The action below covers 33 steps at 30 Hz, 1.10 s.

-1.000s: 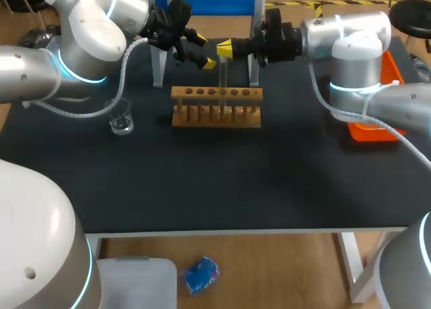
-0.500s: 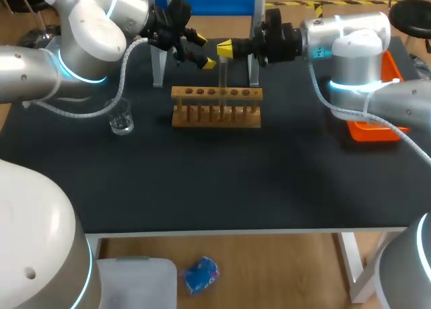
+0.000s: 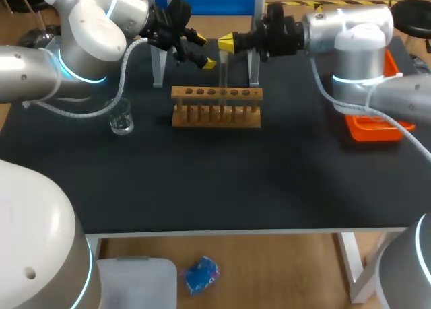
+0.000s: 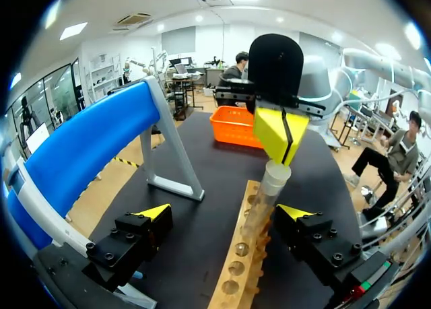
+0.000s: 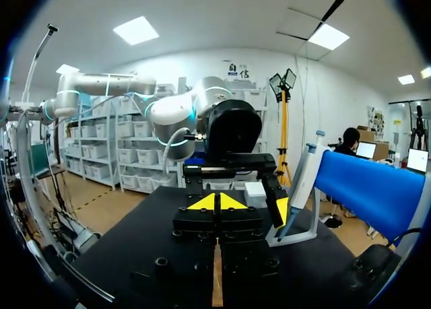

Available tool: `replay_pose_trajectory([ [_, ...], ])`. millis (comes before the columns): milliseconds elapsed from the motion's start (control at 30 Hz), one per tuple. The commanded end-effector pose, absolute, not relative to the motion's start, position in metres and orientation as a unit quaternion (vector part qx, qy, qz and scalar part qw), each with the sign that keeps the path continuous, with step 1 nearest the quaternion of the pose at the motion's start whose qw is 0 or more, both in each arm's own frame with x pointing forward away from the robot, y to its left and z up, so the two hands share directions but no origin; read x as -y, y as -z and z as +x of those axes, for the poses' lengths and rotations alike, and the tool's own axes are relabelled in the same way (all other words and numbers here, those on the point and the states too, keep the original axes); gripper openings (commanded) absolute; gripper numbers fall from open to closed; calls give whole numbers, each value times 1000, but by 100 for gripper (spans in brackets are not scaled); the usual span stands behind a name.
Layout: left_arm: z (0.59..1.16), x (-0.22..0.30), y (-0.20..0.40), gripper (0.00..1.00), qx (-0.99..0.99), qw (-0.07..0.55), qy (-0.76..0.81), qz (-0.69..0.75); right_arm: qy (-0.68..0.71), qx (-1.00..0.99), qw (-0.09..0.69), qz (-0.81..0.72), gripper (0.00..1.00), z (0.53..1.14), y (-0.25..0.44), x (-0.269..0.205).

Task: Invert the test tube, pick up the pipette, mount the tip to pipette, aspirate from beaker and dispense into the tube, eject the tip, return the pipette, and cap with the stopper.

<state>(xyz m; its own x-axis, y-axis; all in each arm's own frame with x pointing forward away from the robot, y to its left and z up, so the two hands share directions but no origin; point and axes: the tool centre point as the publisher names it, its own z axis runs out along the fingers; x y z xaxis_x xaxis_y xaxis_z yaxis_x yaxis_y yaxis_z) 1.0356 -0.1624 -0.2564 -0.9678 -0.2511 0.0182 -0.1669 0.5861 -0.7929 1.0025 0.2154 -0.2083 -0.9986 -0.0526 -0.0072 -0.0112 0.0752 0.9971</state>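
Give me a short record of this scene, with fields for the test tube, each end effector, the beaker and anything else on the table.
test tube: upright in the wooden rack, sticking up above it
left end effector: open, one finger on each side of the tube
right end effector: shut, tips just over the tube's top
beaker: standing apart from the rack, on the left arm's side
orange tray: on the right arm's side

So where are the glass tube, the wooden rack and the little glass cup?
glass tube (image 4: 269,189): left wrist view, upper body
wooden rack (image 3: 215,120): head view, bottom rail
glass cup (image 3: 121,117): head view, side wall
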Motion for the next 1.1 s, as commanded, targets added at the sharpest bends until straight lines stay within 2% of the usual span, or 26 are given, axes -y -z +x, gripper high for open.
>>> replay_pose_trajectory([
  [33, 1037, 162, 255, 100, -891, 45, 437, -117, 675, 738, 10, 24, 0, 1000, 198, -210],
  [467, 1037, 162, 255, 100, -891, 45, 437, -117, 594, 804, -27, 21, 0, 999, 184, -181],
  [533, 1037, 162, 255, 100, -891, 45, 437, -117, 570, 821, -33, 21, 49, 999, 184, -174],
  [567, 1037, 162, 255, 100, -891, 45, 437, -117, 557, 830, -37, 20, 100, 999, 184, -171],
  [1100, 1037, 162, 255, 100, -891, 45, 437, -117, 442, 896, -35, 28, 100, 993, 224, -140],
])
